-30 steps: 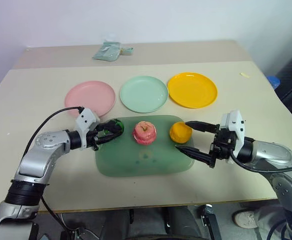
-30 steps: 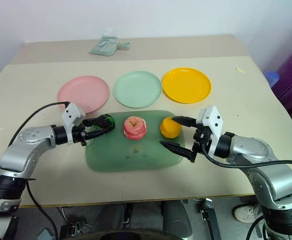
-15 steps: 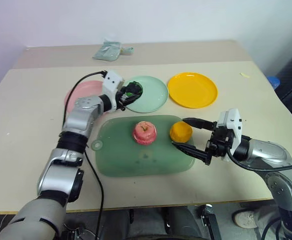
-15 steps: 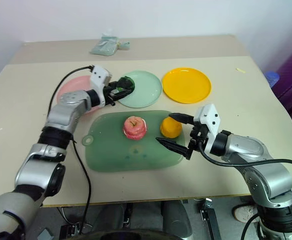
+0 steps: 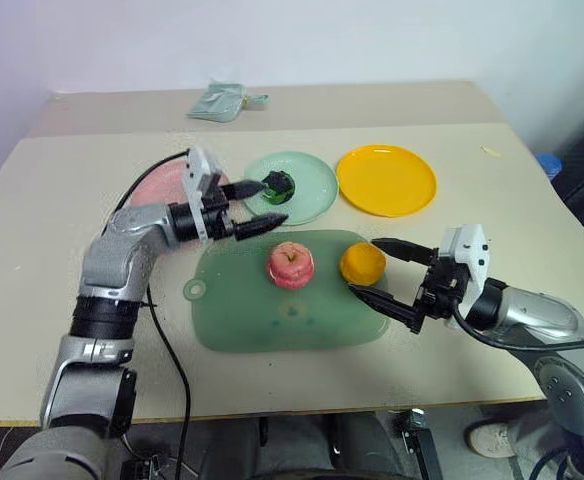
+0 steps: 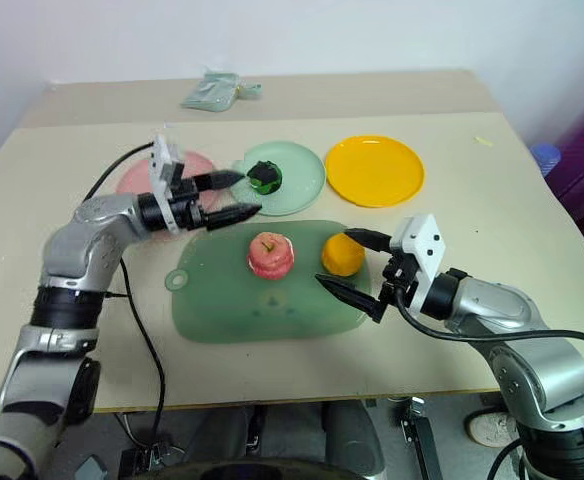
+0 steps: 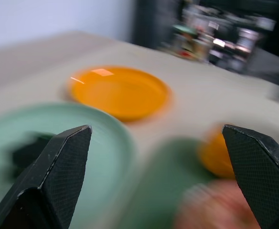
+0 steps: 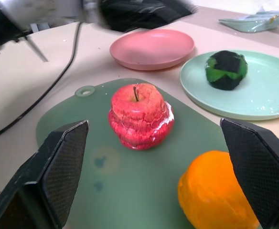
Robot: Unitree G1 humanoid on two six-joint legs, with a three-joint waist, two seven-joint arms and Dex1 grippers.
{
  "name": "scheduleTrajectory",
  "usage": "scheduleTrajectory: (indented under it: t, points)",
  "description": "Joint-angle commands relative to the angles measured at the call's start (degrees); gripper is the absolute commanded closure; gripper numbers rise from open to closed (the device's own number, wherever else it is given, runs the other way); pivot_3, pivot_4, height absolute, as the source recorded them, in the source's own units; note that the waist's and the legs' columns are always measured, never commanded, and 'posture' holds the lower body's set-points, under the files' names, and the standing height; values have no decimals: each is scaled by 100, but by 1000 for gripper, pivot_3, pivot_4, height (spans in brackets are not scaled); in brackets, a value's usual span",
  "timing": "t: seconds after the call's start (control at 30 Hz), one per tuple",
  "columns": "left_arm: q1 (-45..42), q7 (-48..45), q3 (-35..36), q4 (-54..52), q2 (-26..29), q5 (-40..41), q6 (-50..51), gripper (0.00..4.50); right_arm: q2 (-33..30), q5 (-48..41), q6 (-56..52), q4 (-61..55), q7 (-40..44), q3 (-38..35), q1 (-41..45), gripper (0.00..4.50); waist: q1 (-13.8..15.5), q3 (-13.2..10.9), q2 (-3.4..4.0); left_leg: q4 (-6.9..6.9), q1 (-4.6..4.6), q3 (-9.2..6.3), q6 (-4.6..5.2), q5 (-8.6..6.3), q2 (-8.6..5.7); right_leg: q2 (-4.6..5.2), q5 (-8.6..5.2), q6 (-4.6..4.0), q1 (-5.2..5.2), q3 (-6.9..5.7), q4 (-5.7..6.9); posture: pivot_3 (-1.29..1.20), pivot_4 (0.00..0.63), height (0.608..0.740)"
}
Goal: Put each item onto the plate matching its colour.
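The dark green and black item (image 5: 277,187) rests on the mint green plate (image 5: 307,200). My left gripper (image 5: 270,203) is open just beside it, pointing right, with nothing in its jaws. The pink apple (image 5: 290,265) and the orange-yellow lump (image 5: 361,264) sit on the translucent green board (image 5: 242,315). My right gripper (image 5: 363,266) is open, with one finger on each side of the orange-yellow lump (image 8: 216,195) and apart from it. The pink plate (image 5: 157,185) lies partly behind my left arm. The orange-yellow plate (image 5: 385,180) holds nothing.
A pale green cloth bundle (image 5: 222,100) lies at the back of the table. The board's ring tab (image 5: 194,292) points left. A black cable (image 5: 172,340) hangs from my left arm over the table's front left.
My left gripper carried the dark green item from the board up to the mint green plate, let it go there and opened. The right arm has stayed where it was.
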State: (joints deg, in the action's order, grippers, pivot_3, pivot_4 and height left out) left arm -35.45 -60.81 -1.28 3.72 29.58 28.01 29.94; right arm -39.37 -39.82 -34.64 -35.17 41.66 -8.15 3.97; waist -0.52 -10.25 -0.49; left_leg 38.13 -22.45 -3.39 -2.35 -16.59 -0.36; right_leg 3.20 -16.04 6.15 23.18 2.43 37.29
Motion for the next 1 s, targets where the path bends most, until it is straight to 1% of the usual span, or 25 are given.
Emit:
scheduleTrajectory:
  t: [0.03,0.2,0.3,0.37,0.4,0.43,0.5,0.57,0.6,0.67,0.73,0.83,1.0]
  points:
    - [150,-232,-480,-657,213,-233,-10,49,-9,-125,-19,-55,1,-7,273,0,2,0,0,0,1,1,0,0,-2,1,0,0,-3,1,0,0,150,740]
    - [379,-304,-1061,-885,321,-650,-130,49,4,-93,-37,56,42,96,416,0,-17,0,1,-2,2,1,2,-1,-12,-2,-1,-1,-2,0,-3,0,150,740]
    - [416,-217,-1389,-752,416,-1107,-288,49,-9,-108,-44,46,47,91,427,0,-19,0,2,-4,2,1,2,-1,-10,-5,-1,-1,-1,1,-2,0,150,740]
    - [390,-120,-1421,-600,391,-1278,-439,555,-22,-120,-40,21,52,66,402,0,-18,0,1,-4,3,1,2,-1,-11,-5,-1,-1,-1,1,-2,0,150,740]
    - [371,-76,-1353,-561,339,-1275,-503,783,-31,-125,-31,8,62,42,371,0,-16,0,1,-4,3,1,2,-1,-11,-5,-1,-1,-1,1,-2,0,150,740]
    - [349,-43,-1254,-545,284,-1212,-519,1244,-38,-128,-23,-3,69,20,342,0,-16,1,1,-3,3,2,2,-1,-10,-5,-1,-1,-2,1,-2,0,150,740]
    - [271,27,-880,-571,140,-834,-362,1244,-47,-116,4,-22,81,-16,263,0,-8,0,1,-3,3,1,2,-1,-10,-5,-1,-1,-2,1,-2,0,150,740]
    - [172,211,-360,-489,0,-413,-135,1244,-55,-97,28,-44,82,-48,190,0,-7,-1,-1,-2,1,1,2,-1,-9,-4,0,-1,-2,1,-2,0,150,740]
    - [112,382,-96,-365,-27,-330,-113,1244,-58,-100,31,-58,77,-66,165,0,-13,-1,-2,-1,0,0,3,-1,-9,-4,0,-1,-1,1,-2,0,150,740]
    - [-55,1035,449,121,-15,-471,-362,1244,-64,-109,36,-89,62,-102,116,0,-19,-1,-2,-1,1,0,2,-1,-8,-4,0,-1,0,1,0,0,150,740]
    - [-205,1595,742,573,46,-701,-525,1244,-71,-116,41,-101,59,-126,85,0,-37,-1,-1,-1,4,0,3,-1,-8,-7,0,-1,0,1,1,0,150,740]
    - [-366,2358,869,1359,305,-1260,-724,1244,-63,-106,37,-97,55,-105,88,0,-43,-1,-1,-3,5,1,4,-2,-8,-10,0,-1,2,3,1,0,150,740]
    - [-499,2671,843,2003,417,-1547,-689,1244,-50,-31,22,83,91,54,345,0,20,-3,-8,0,-1,-1,3,-1,-14,-2,0,0,3,-1,1,0,150,740]
